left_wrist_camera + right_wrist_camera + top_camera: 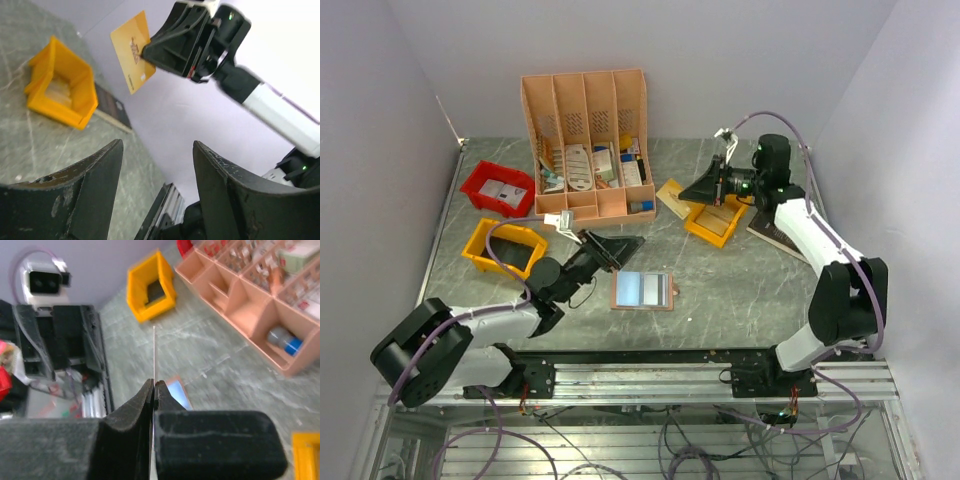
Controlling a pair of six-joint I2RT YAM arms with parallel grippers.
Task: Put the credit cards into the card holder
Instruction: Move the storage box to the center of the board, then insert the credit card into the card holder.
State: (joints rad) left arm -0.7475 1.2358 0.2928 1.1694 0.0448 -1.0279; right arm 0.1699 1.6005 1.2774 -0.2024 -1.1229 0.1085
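While right tool [153, 385] clamps thin gold-yellow card [132, 50] aloft, insertion apparently pending | tan leather card holder [642, 290] open, near centre | left tool [157, 146] apart, empty.

Grey marbled table [740, 290], pale walls [720, 60]

One gold credit card [131, 52] is held aloft; the tan card holder [642, 290] lies open.

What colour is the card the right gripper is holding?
The card is golden yellow with small darker print; clearest in the left wrist view.
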